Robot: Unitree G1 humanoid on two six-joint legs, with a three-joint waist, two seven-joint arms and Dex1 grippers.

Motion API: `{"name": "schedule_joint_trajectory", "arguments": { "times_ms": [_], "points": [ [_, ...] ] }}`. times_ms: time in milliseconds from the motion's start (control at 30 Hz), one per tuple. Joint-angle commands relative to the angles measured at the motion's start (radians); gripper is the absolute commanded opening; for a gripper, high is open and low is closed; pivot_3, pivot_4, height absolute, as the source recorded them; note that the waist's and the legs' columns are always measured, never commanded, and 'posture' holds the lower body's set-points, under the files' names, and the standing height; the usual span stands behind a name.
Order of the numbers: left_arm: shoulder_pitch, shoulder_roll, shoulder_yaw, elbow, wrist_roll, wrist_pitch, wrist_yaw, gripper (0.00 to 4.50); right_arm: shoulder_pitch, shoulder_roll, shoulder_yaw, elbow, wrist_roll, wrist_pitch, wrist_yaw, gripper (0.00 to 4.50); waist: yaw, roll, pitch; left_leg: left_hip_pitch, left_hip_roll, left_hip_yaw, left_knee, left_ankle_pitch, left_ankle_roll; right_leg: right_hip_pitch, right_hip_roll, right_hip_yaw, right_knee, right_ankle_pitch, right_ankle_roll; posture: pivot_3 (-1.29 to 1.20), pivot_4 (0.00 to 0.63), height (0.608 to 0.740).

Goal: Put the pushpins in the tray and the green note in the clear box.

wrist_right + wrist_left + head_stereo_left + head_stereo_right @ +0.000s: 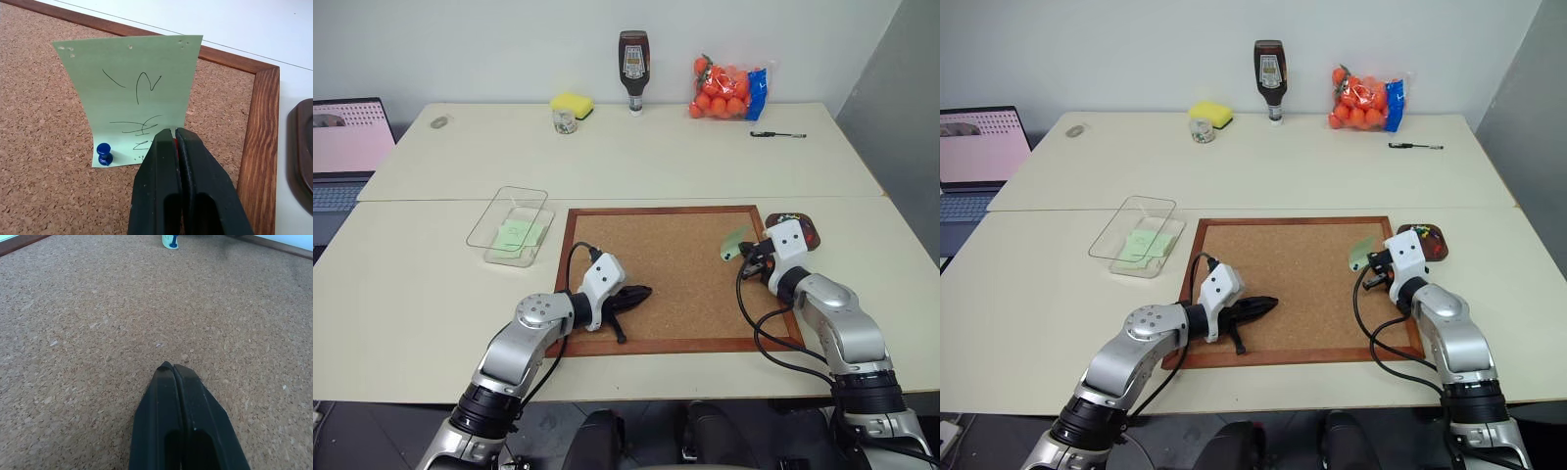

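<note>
A pale green note (pixel 134 93) with pen scribbles stands curled up at the right side of the corkboard (pixel 671 264). A blue pushpin (pixel 103 154) holds one lower corner down. My right gripper (pixel 172 131) is shut at the note's other lower corner, and a sliver of red shows between its tips, a red pushpin. Just to its right lies the dark brown tray (pixel 800 224) with coloured pins in it. The clear box (pixel 504 211) sits left of the board and holds another green slip (pixel 521 233). My left gripper (pixel 641 291) rests shut and empty on the cork.
At the back of the table stand a small glass jar (pixel 565 120), a yellow sponge (pixel 574 102), a sauce bottle (pixel 633 70) and a bag of oranges (pixel 724 88). A pen (pixel 776 134) lies at the right. A laptop (pixel 347 147) sits at the far left.
</note>
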Motion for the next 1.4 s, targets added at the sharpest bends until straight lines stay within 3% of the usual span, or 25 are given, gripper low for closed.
{"name": "schedule_joint_trajectory", "arguments": {
  "times_ms": [33, 800, 1100, 1400],
  "points": [
    [0.005, 0.009, 0.004, -0.030, 0.003, -0.006, 0.003, 0.00, 0.003, -0.005, -0.040, -0.045, 0.015, -0.024, 0.004, 0.01, 0.000, 0.000, 0.000, 0.000, 0.000, 0.000, 0.000, 0.000, 0.000, 0.000, 0.000, 0.000, 0.000, 0.000, 0.000, 0.00, 0.150, 0.740],
    [0.010, 0.000, -0.008, -0.036, 0.005, 0.000, 0.004, 0.00, 0.025, -0.019, -0.110, -0.173, 0.054, -0.013, -0.001, 0.01, 0.001, 0.000, 0.000, 0.000, 0.000, 0.000, 0.000, 0.000, 0.000, 0.000, 0.000, 0.000, 0.000, 0.000, 0.000, 0.00, 0.150, 0.740],
    [0.005, -0.005, -0.014, -0.025, 0.006, -0.007, 0.001, 0.00, -0.061, -0.085, -0.161, 0.042, -0.059, -0.035, -0.125, 0.01, 0.002, 0.000, 0.000, 0.000, 0.000, 0.002, 0.000, 0.000, 0.000, 0.000, 0.000, 0.002, 0.000, 0.000, 0.000, 0.00, 0.150, 0.740],
    [0.004, -0.005, -0.014, -0.021, 0.008, -0.012, 0.001, 0.00, -0.150, -0.079, -0.169, 0.211, -0.070, -0.077, -0.129, 0.01, 0.000, 0.000, 0.000, 0.001, 0.000, 0.004, 0.000, 0.000, 0.000, 0.000, 0.001, 0.003, 0.000, 0.000, 0.000, 0.00, 0.150, 0.740]
  ]
}}
